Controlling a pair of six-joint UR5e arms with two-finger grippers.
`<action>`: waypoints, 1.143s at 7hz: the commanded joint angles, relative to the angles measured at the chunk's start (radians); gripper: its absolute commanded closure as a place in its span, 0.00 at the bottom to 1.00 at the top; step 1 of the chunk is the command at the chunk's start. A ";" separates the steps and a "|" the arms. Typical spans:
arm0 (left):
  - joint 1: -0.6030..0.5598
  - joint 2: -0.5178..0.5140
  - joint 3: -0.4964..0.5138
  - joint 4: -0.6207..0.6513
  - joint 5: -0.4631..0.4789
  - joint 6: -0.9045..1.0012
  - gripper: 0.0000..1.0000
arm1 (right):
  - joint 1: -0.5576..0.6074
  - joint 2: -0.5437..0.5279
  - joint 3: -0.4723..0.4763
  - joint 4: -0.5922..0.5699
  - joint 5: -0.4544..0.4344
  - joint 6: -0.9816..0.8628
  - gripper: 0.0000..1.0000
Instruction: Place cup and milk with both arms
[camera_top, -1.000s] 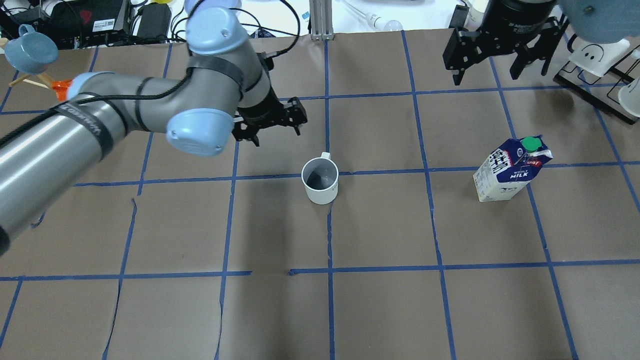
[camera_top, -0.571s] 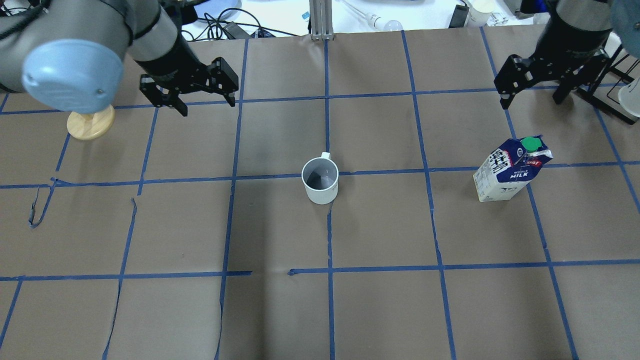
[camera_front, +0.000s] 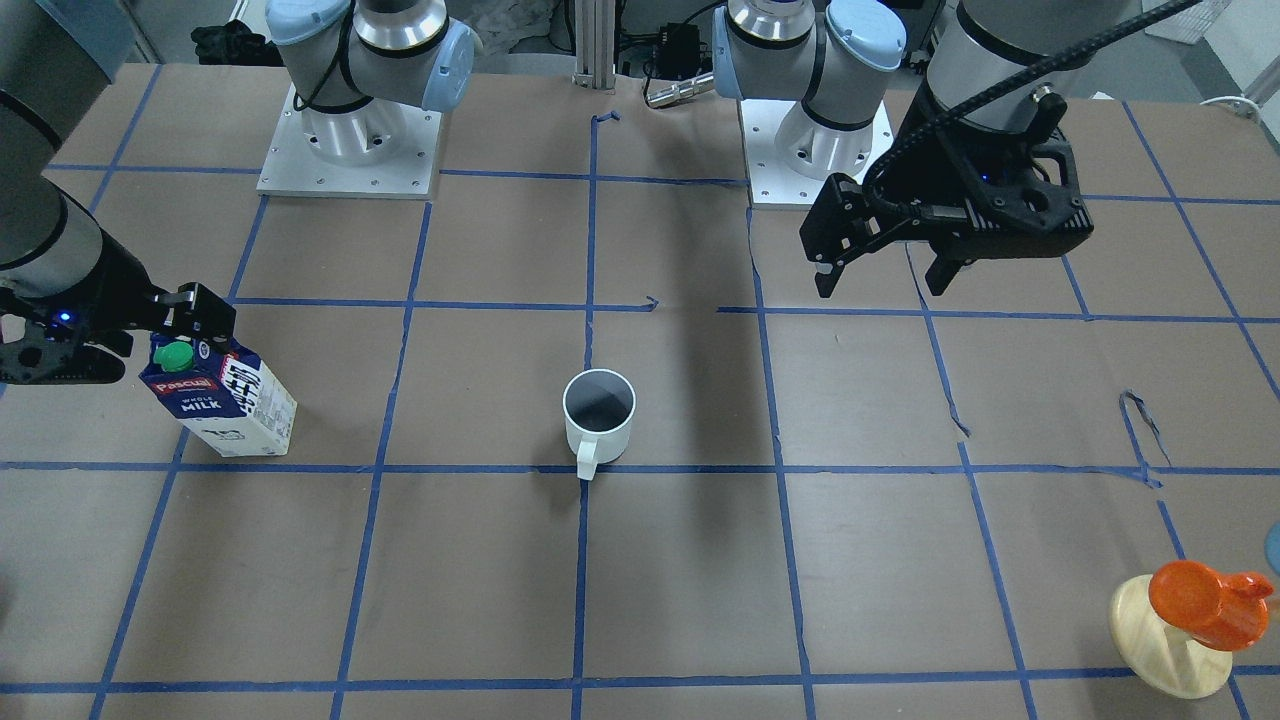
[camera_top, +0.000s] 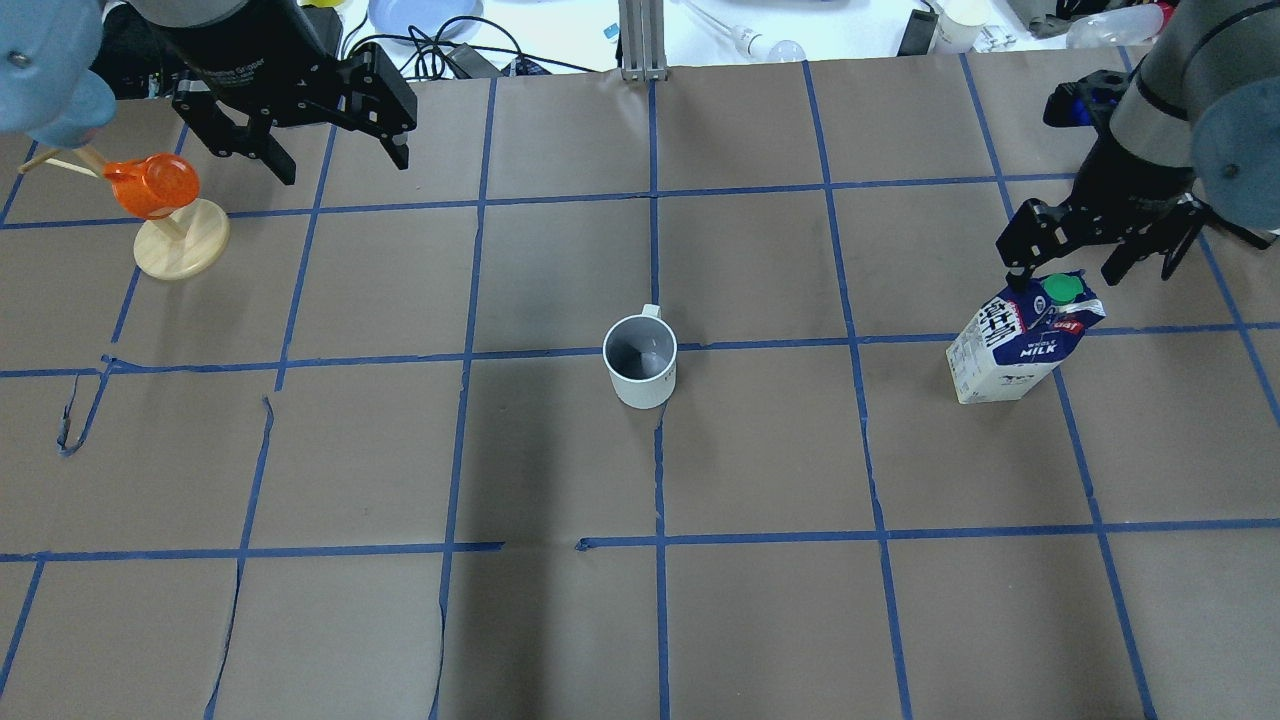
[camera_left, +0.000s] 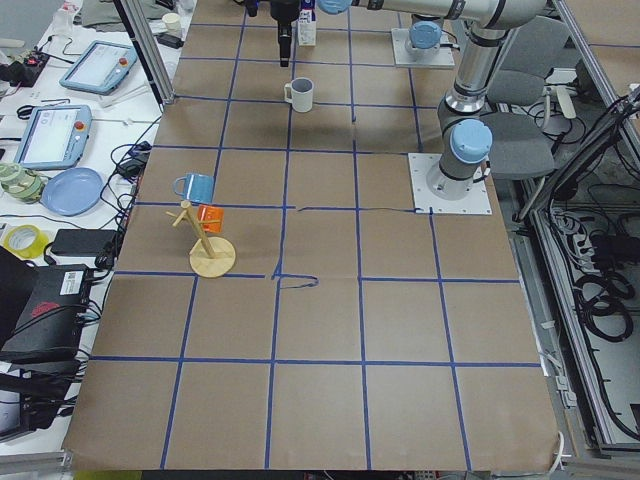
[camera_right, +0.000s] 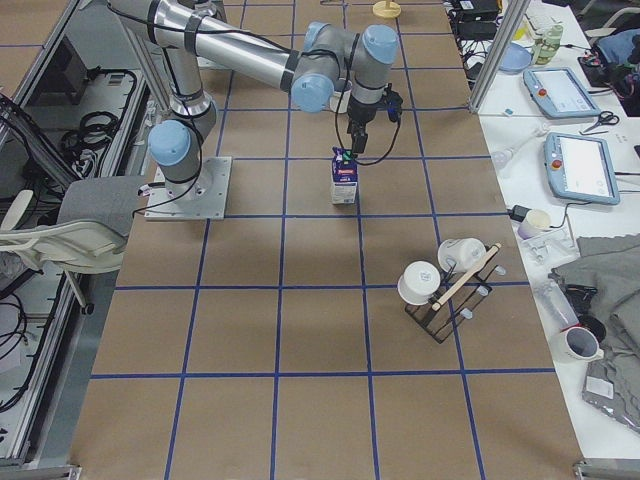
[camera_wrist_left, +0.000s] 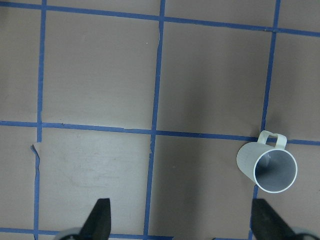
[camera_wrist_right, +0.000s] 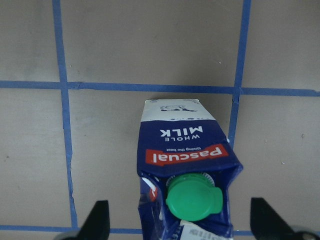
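Note:
The white cup (camera_top: 640, 355) stands upright at the table's middle, handle toward the far side; it also shows in the front view (camera_front: 598, 410) and the left wrist view (camera_wrist_left: 270, 167). The milk carton (camera_top: 1020, 345) stands upright on the right (camera_front: 225, 400). My left gripper (camera_top: 342, 165) is open and empty, high up and to the left, well away from the cup (camera_front: 880, 290). My right gripper (camera_top: 1062, 278) is open just above the carton's top. In the right wrist view the fingertips (camera_wrist_right: 102, 220) stand on either side of the green cap (camera_wrist_right: 192, 197) without touching.
A wooden mug stand (camera_top: 180, 245) with an orange cup (camera_top: 150, 185) stands at the far left, well away from my left gripper. A black rack with white cups (camera_right: 445, 285) stands at the right end. Blue tape lines grid the brown table cover (camera_top: 760, 450).
My left gripper has moved from beside the cup up and to the left. My right gripper has moved toward me and down, over the carton's top. Both stayed open.

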 joint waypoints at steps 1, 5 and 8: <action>0.011 0.009 -0.007 0.000 0.046 0.068 0.00 | 0.000 0.002 0.055 -0.044 -0.008 0.000 0.05; 0.010 0.009 -0.020 0.021 0.037 0.065 0.00 | 0.000 0.007 0.057 -0.058 -0.005 -0.004 0.61; 0.008 0.004 -0.022 0.021 0.035 0.054 0.00 | -0.001 0.005 0.046 -0.055 -0.006 0.002 0.73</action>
